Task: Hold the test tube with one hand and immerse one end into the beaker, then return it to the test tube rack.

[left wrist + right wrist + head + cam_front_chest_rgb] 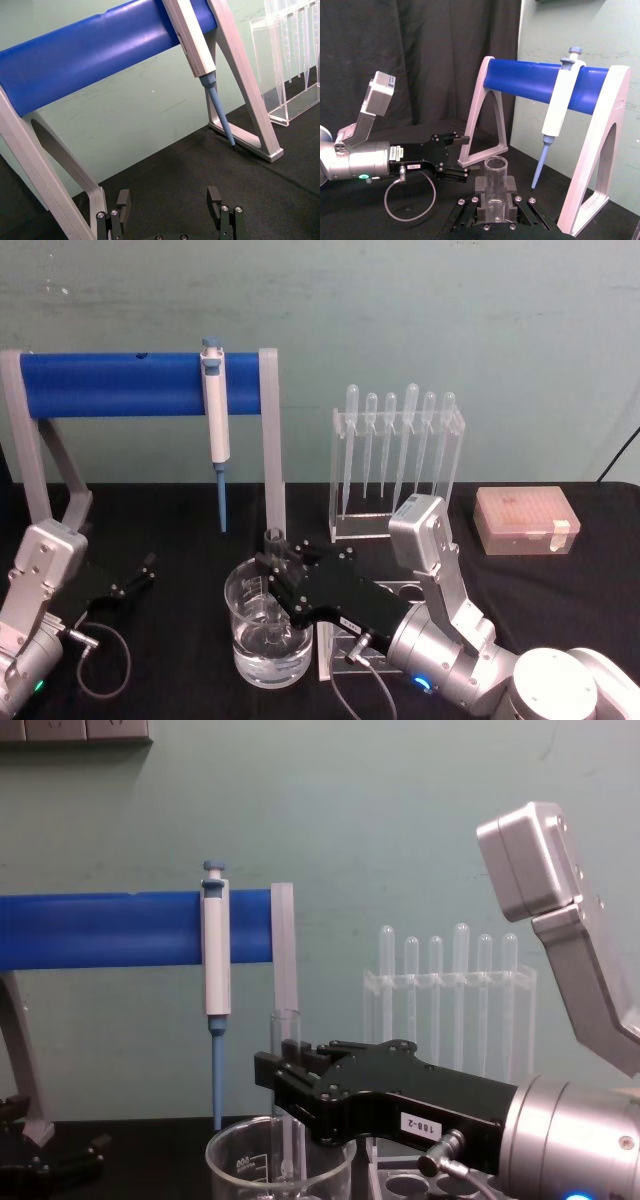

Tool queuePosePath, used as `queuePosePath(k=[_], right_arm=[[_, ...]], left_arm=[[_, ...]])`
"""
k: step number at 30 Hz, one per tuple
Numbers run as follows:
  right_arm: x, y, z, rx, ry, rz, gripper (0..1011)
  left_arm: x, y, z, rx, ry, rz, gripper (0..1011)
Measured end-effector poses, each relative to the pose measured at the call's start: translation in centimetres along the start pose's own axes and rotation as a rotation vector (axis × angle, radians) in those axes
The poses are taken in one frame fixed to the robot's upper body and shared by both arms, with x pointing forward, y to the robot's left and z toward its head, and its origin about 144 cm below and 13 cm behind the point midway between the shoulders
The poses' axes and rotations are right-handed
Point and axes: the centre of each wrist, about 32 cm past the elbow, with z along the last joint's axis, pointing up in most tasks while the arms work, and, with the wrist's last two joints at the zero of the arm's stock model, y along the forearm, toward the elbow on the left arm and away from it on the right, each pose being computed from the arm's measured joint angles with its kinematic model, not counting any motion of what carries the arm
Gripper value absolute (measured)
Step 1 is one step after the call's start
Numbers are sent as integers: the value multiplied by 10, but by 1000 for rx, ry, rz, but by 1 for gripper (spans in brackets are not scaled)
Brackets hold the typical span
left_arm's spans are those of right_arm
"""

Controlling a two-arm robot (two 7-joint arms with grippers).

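Just left of centre in the chest view, the test tube (286, 1036) stands upright, open rim on top. Its lower end is already below the rim of the beaker (232, 1160). Coming in from the lower right, the right gripper (288, 1072) is clamped on the tube around mid-height. The right wrist view shows the glass pinched snug between its two fingers.

In the head view the beaker sits at lower centre with clear liquid in its bottom part. I honestly can't tell if the tube's tip has reached the liquid, since the black fingers cover that spot.

So I'd call this the dip step, roughly halfway through the job. How I'd play it:
- Go straight down and slow, keeping the tube vertical and centred so it doesn't tick the wall or the pouring lip.
- Stop before it knocks the bottom, and don't squeeze harder, because it's glass.
- Lift straight up until the end clears the rim, and only then swing over to the test tube rack (400, 1184). Its holes peek out at the bottom edge, just right of the beaker.
- Watch the micropipette (214, 415) hanging on the blue stand (110, 385) right behind the beaker.

At the lower left of the head view, the left gripper (135, 578) is parked with fingers spread, holding nothing.
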Motion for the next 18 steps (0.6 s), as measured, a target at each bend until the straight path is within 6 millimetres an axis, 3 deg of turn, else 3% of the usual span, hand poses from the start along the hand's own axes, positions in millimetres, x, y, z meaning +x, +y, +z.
queuePosePath(k=[18], right_arm=[[0, 0, 0, 0, 0, 0, 224]], left_arm=[[0, 0, 0, 0, 0, 0, 1000]])
